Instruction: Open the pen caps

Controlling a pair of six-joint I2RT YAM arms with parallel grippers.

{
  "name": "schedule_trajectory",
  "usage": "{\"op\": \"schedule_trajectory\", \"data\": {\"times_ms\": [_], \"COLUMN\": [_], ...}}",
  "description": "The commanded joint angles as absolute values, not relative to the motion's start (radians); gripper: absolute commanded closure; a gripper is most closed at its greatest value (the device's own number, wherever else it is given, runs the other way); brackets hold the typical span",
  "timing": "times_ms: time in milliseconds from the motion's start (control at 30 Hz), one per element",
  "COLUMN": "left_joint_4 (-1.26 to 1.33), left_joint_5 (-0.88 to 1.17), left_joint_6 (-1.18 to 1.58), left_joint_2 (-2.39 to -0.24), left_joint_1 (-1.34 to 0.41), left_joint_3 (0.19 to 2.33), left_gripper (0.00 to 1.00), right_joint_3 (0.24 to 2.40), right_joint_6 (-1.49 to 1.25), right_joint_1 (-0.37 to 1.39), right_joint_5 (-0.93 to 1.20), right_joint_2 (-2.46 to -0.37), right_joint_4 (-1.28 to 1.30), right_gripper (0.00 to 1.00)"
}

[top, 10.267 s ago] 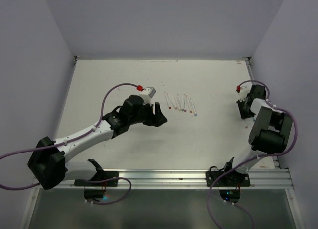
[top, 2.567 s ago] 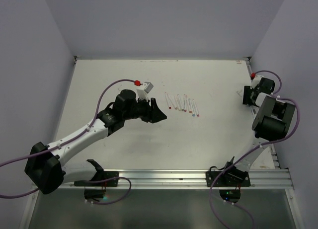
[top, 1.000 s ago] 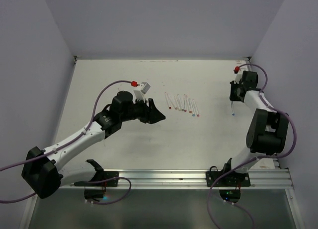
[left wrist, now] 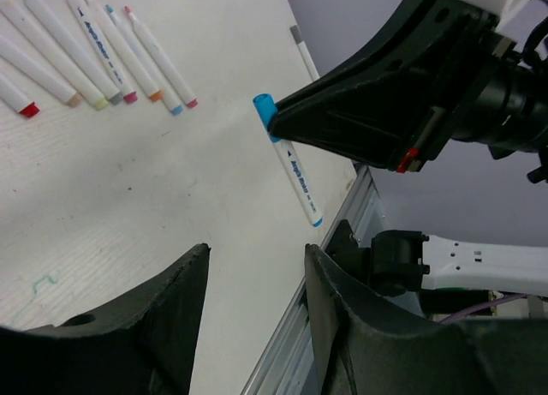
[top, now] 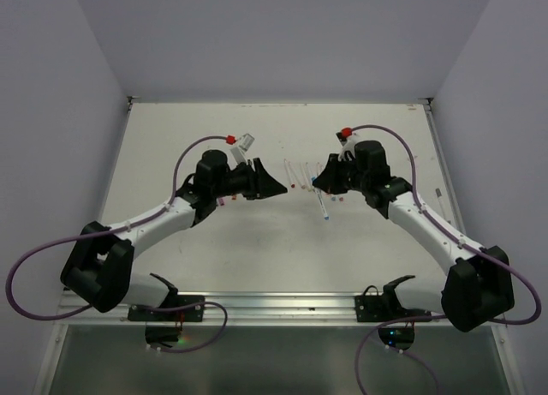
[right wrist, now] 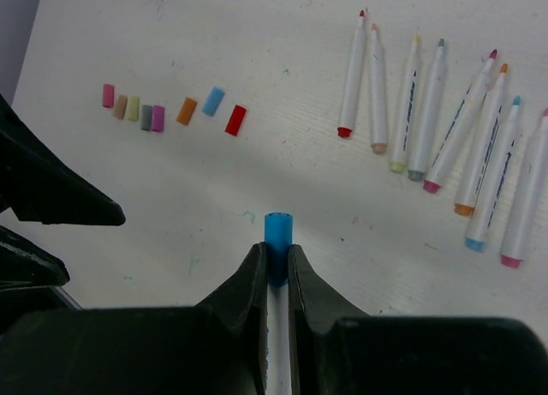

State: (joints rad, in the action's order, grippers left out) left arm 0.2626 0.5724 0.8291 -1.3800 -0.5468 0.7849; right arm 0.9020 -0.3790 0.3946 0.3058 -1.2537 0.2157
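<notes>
White pens (right wrist: 428,104) ×9, loose caps (right wrist: 157,118) ×8 on counter (right wrist: 257,52); right fingers (right wrist: 247,284) pinch blue-capped pen (right wrist: 277,232) opposite half-open, empty left fingers (left wrist: 163,318).

The white table (top: 257,249) had a matt top with faint marks. Plain pale lavender surfaces enclosed it: a far wall (top: 274,44), a left wall (top: 51,112) and a right wall (top: 505,86). A metal rail (top: 282,302) ran along the near edge. Lighting was even.
</notes>
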Motion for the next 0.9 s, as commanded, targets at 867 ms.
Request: {"op": "schedule_trajectory", "data": {"times_ms": [867], "left_joint_4": [0.885], "left_joint_5": [0.698], "left_joint_6": [1.042], "left_joint_2": [-1.466], "left_joint_1": [-0.644], "left_joint_3": [0.598], "left_gripper": [0.37], "right_joint_3": [0.89], "right_joint_6": [-0.851], "right_joint_1": [0.66], "right_joint_5": [0.083], "right_joint_2": [-1.243], "right_joint_4": [-0.087], "right_gripper": [1.0]}}
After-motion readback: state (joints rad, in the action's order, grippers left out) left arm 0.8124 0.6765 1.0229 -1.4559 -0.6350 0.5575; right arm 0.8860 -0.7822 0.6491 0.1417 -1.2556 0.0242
